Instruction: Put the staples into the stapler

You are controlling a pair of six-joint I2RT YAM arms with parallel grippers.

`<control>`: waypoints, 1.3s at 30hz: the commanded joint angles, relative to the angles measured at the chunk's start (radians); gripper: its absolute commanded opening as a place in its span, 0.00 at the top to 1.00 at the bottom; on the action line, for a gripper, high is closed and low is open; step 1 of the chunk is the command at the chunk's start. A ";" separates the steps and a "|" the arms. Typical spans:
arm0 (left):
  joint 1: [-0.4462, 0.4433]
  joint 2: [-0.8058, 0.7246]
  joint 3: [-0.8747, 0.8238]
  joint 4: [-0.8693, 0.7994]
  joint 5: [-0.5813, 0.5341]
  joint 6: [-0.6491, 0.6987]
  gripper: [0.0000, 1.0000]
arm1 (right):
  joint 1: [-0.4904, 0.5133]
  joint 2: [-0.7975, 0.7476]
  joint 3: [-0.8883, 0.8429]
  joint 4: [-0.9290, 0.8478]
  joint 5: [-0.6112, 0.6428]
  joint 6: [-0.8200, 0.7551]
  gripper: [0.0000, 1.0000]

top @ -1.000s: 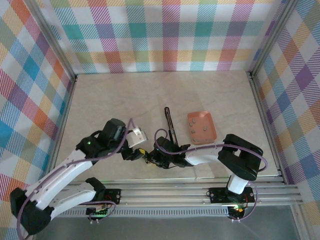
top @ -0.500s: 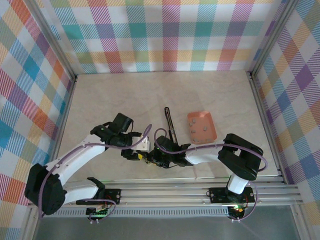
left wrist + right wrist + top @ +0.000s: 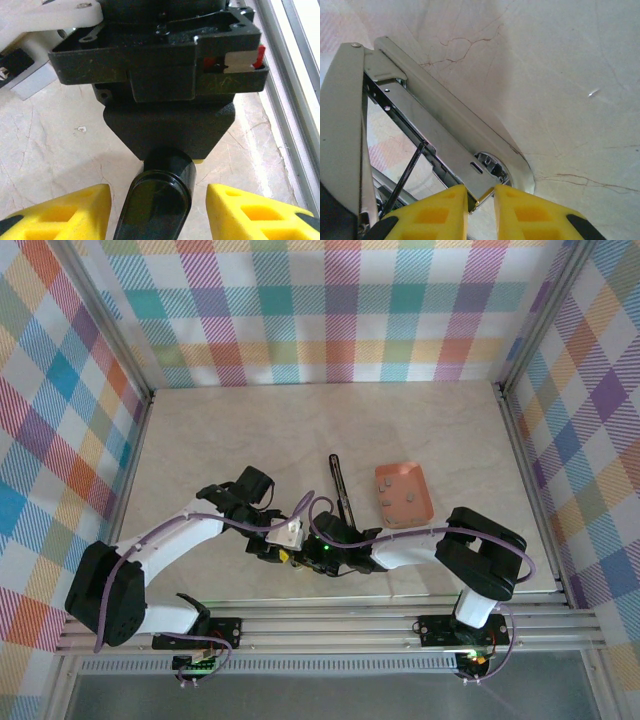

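Note:
The black stapler [image 3: 340, 488] lies open near the table's front, its lid arm pointing away from me. My right gripper [image 3: 305, 560] is shut on the end of the stapler's metal magazine [image 3: 435, 135], and its yellow fingers [image 3: 432, 215] pinch that strip. My left gripper [image 3: 285, 550] faces it from the left. Its yellow fingers [image 3: 65, 212] straddle the stapler's glossy black end [image 3: 157, 197], open, with a gap on each side. Small grey staples [image 3: 400, 502] lie in an orange tray [image 3: 420, 502] to the right.
The right gripper's black housing [image 3: 165, 60] sits close in front of my left gripper. The aluminium front rail [image 3: 330, 620] runs just on my side of both grippers. Checked walls enclose the marbled table [image 3: 300, 430], whose far half is bare.
My left arm has swung in toward the right gripper and come down over the stapler's black end, with its jaws narrowing. The right arm and the stapler have stayed put.

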 commanded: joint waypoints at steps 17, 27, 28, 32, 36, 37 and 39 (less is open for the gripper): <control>0.002 0.027 -0.005 -0.014 -0.009 0.066 0.74 | -0.006 -0.167 -0.144 -0.040 0.089 -0.057 0.65; -0.028 0.058 -0.002 -0.007 -0.024 0.029 0.57 | -0.006 -0.210 -0.151 -0.036 0.085 -0.080 0.61; -0.028 0.056 0.000 -0.002 -0.022 0.018 0.54 | -0.005 -0.209 -0.149 -0.032 0.085 -0.080 0.61; -0.025 0.000 -0.011 0.049 -0.035 -0.056 0.43 | -0.005 -0.214 -0.147 0.005 0.073 -0.077 0.58; -0.007 -0.094 -0.052 0.123 -0.067 -0.172 0.39 | -0.006 -0.205 -0.112 0.024 0.050 -0.082 0.55; -0.006 -0.114 -0.059 0.137 -0.088 -0.205 0.39 | -0.006 -0.201 -0.098 0.025 0.043 -0.085 0.54; -0.005 -0.158 -0.077 0.184 -0.162 -0.307 0.37 | -0.005 -0.186 -0.072 0.036 0.026 -0.085 0.53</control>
